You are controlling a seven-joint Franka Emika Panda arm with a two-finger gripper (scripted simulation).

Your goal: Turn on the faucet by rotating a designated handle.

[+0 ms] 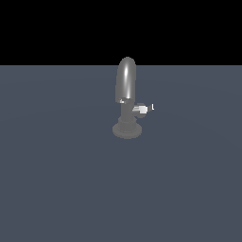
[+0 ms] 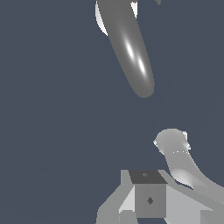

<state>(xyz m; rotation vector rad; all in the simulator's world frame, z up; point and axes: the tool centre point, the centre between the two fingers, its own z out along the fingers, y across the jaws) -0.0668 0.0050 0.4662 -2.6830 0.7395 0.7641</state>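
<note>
One faucet (image 1: 126,101) stood alone on the grey floor (image 1: 56,179), and one handle (image 1: 141,109) jutted level from its column toward the exterior view's right, long axis sideways, tipped by a thin white bar. No arm showed there. In the wrist view the gripper (image 2: 146,199) sat well away from the handle (image 2: 173,142); its opening could not be judged, and nothing appeared held.

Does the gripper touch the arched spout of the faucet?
Apart. The wrist view shows bare floor between the gripper and the spout.
</note>
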